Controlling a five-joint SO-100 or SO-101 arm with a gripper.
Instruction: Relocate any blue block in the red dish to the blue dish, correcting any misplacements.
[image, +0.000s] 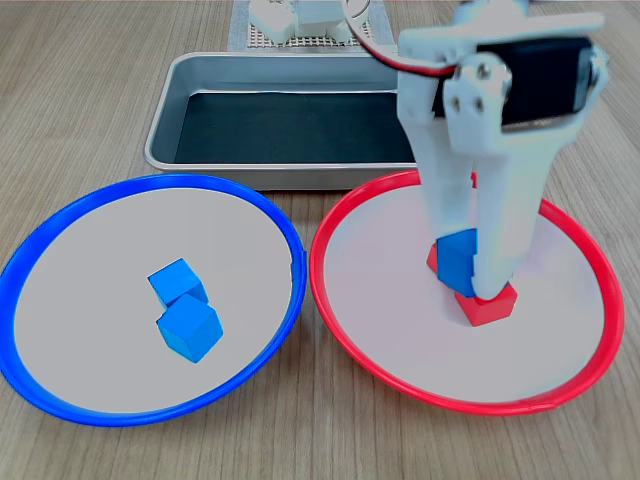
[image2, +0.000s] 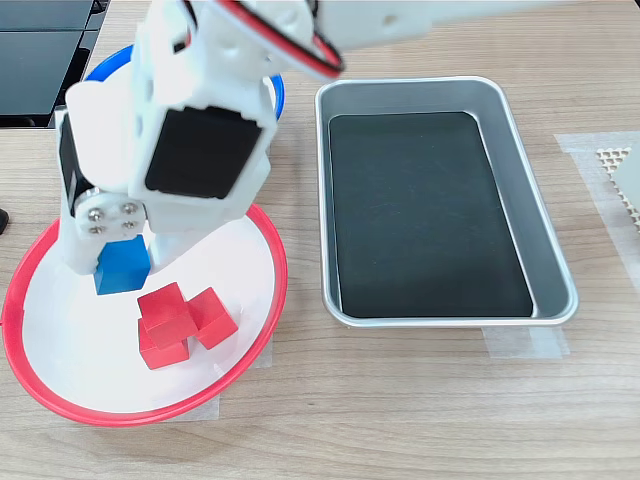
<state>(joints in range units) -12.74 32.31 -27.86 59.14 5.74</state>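
Blue block (image: 458, 260) sits gripped between the white jaws of the gripper (image: 462, 268), low over the red dish (image: 380, 345), just above red cubes (image2: 180, 320). Two more blue cubes (image: 184, 310) lie in the blue dish (image: 60, 345), 1st exterior view's left. Metal tray (image2: 520, 200) behind, on wood bench (image2: 420, 420).

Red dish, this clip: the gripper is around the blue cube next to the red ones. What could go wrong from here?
1. The blue block sits between the gripper fingers close against the red cubes in the red dish; lifting may nudge or drag one.
2. A loose grip could drop it short of the blue dish.
3. Two blue cubes already sit mid-dish; releasing on top could make it bounce.
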